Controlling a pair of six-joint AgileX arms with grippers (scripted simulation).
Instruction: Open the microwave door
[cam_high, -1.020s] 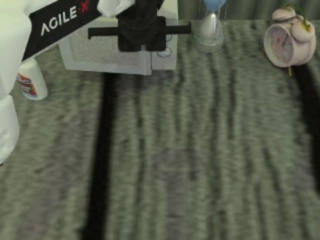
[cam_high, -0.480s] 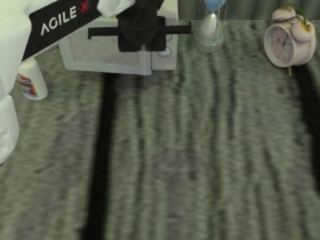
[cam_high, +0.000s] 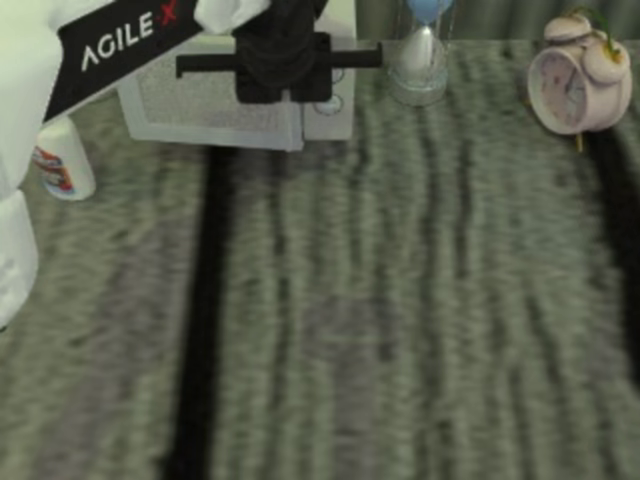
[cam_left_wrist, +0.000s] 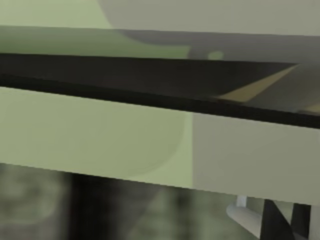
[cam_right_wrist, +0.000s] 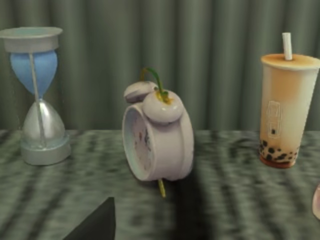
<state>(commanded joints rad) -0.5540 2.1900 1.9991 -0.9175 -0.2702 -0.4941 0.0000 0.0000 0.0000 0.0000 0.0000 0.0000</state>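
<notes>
The microwave (cam_high: 235, 100) is set at the tabletop's far left, its microwave door (cam_high: 210, 105) facing forward. The left hand (cam_high: 283, 62) is poised directly above it; its grip cannot be judged.

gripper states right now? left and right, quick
Left gripper: over the front of the microwave, at the microwave door; open or closed cannot be told.
Right gripper: one finger in view at the lower left of the right wrist view.
</notes>
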